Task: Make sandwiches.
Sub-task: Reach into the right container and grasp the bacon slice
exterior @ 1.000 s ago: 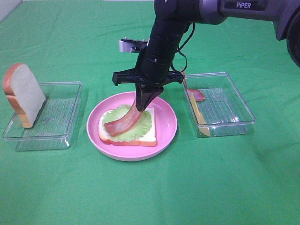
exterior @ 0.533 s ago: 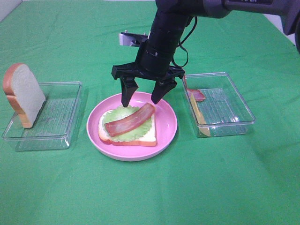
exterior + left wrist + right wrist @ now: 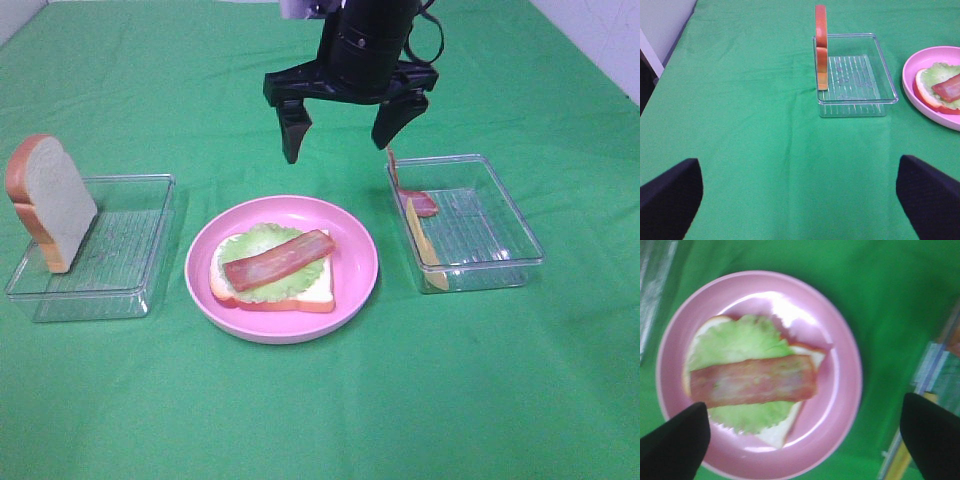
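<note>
Resting on lettuce (image 3: 250,243) — bacon strip (image 3: 278,260) beneath parted fingers (image 3: 291,138).

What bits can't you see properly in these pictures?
- Bottom bread slice: high view, mostly covered by lettuce leaf and bacon strip.
- Cheese square: high view, edge-on, face unseen; right wrist view, blurred and cut by the edge.
- Left gripper: left wrist view, only two fingertips show, rest outside the frame.

The right gripper (image 3: 337,148) is glossy black: a ribbed round wrist (image 3: 365,45), a wide crossbar (image 3: 345,85) and two tapering, pointed fingers (image 3: 290,130). A thin black cable (image 3: 437,30) loops at the wrist's two o'clock. The left gripper (image 3: 797,162) shows matte black, finely dimpled fingers.
</note>
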`<action>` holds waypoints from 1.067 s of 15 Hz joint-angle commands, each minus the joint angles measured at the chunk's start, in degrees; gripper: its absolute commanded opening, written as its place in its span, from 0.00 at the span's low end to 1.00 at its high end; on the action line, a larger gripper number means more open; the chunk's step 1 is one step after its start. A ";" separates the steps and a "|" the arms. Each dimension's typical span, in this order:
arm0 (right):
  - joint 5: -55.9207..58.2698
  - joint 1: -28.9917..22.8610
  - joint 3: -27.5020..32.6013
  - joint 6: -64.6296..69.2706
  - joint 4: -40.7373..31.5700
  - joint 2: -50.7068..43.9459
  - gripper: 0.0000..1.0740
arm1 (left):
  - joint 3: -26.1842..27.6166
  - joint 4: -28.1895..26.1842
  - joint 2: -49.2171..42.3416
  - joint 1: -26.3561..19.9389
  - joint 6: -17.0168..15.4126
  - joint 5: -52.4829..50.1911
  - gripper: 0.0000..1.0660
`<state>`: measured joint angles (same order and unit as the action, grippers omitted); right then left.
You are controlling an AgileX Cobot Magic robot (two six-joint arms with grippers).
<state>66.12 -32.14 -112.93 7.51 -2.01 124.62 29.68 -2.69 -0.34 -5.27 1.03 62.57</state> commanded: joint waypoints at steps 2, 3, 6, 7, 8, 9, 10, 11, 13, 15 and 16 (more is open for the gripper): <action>0.46 2.64 -3.32 5.33 6.25 -0.34 0.92 | -0.17 -0.11 -0.80 0.29 -0.06 -0.80 0.93; -0.06 5.67 -4.30 5.10 3.04 -0.29 0.91 | -0.17 0.06 -0.80 0.29 0.00 -0.80 0.93; -1.95 10.71 -4.47 3.84 0.34 0.52 0.91 | -0.17 0.06 -0.80 0.29 0.00 -0.80 0.93; -3.90 11.52 -4.58 3.84 0.17 1.32 0.90 | -0.17 0.06 -0.80 0.29 0.00 -0.80 0.93; -4.47 11.52 -4.58 3.84 0.11 1.60 0.90 | -0.17 0.06 -0.80 0.29 0.00 -0.80 0.93; -5.67 11.46 -4.58 3.44 -0.97 2.64 0.89 | -0.17 0.06 -0.80 0.29 0.00 -0.80 0.93; -5.73 11.46 -4.58 2.98 -1.89 3.27 0.89 | -0.17 0.06 -0.80 0.29 0.00 -0.80 0.93; -5.96 11.46 -4.58 2.86 -2.64 4.35 0.89 | -0.17 0.06 -0.80 0.29 0.00 -0.80 0.93; -6.76 11.46 -4.58 2.86 -2.58 6.25 0.89 | -0.17 0.11 -0.80 0.29 0.00 -0.80 0.93; -7.79 11.46 -4.64 2.86 -2.35 7.62 0.88 | -0.17 0.11 -0.80 0.29 0.00 -0.80 0.93; -7.85 11.46 -4.64 2.92 -2.35 8.19 0.87 | -0.17 0.11 -0.80 0.29 0.00 -0.80 0.93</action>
<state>58.56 -20.74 -117.28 11.17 -4.30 132.75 29.68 -2.69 -0.34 -5.27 1.09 62.57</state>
